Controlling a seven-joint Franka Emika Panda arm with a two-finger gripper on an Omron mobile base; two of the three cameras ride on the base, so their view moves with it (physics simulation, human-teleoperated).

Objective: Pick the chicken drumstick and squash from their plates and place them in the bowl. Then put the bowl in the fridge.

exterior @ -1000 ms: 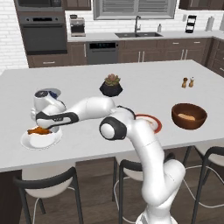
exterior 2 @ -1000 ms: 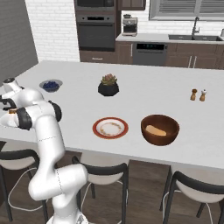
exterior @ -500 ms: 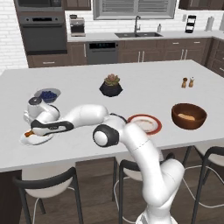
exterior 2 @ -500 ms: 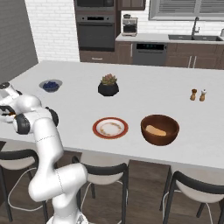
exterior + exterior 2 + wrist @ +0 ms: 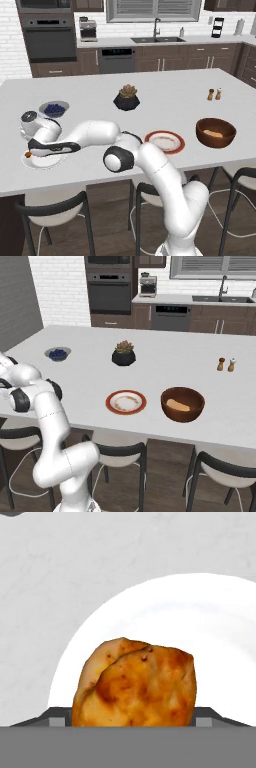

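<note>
Orange-brown and glossy, the chicken drumstick (image 5: 134, 684) sits right in front of our gripper (image 5: 134, 722) in the hand view, so close that its bulbous end fills the space where the two dark finger tips rise at either side of it. It lies on the white plate (image 5: 210, 627), whose round rim curves behind it against the pale worktop (image 5: 60, 572). From the left base view we see our arm stretched low and far across to the left edge of the worktop (image 5: 165, 95), with the gripper (image 5: 31, 154) down over the white plate (image 5: 50, 162) and a small orange tip of the drumstick (image 5: 28, 155) showing at its end. We cannot tell from these views whether the fingers are pressed on the meat or merely standing around it, so we leave the grip undecided. The squash (image 5: 215, 134) lies well apart from all this, as a pale chunk inside the dark wooden bowl (image 5: 216, 132) toward the right of the worktop; the right base view shows the same bowl (image 5: 183, 404) with the squash (image 5: 178, 405) in it. Beside that bowl, the red-rimmed plate (image 5: 126, 402) rests on the worktop between bowl and arm.
</note>
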